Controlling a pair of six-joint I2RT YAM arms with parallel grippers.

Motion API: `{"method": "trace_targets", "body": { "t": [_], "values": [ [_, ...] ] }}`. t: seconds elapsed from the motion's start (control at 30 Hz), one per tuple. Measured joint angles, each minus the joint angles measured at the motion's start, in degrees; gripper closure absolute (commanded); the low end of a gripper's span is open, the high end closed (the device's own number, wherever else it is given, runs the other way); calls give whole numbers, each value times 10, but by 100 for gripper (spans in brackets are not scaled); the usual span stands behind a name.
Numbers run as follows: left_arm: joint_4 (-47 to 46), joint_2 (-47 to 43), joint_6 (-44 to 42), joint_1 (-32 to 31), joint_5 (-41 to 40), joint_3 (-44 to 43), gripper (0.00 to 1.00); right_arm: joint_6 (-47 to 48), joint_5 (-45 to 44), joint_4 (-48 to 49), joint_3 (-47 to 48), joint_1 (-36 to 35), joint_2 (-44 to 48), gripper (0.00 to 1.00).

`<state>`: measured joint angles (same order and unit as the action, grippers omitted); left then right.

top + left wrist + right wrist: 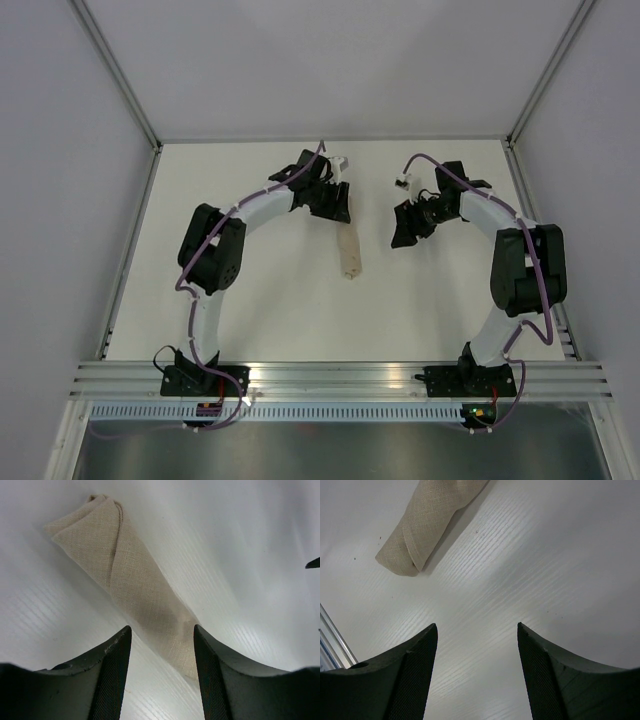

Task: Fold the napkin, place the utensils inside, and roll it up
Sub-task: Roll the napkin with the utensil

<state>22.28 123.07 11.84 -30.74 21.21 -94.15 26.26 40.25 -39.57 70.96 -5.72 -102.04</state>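
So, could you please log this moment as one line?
napkin: rolled up | left pincer: open, over roll's end | right pincer: open, clear of napkin

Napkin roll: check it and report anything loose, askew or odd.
Nothing serious. The napkin lies rolled on the table, but tapered rather than even: one end is thicker, with a fold edge showing.

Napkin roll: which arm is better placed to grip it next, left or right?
The left arm, probably. Its jaws stand open on either side of the rolled napkin, at one end. The right arm holds its open jaws over bare table, the roll off to one side.
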Motion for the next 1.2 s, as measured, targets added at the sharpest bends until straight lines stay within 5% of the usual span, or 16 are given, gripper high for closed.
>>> {"method": "trace_targets", "body": {
  "t": [0.37,0.77,1.2],
  "values": [
    [2,-191,17,36,-47,84,41,0,5,-3,-2,27,55,28],
    [-31,-565,86,36,-113,369,39,-8,11,-15,-11,125,227,22],
    [-32,-654,97,36,-121,439,39,-62,8,28,-51,140,294,18]
  ]
}}
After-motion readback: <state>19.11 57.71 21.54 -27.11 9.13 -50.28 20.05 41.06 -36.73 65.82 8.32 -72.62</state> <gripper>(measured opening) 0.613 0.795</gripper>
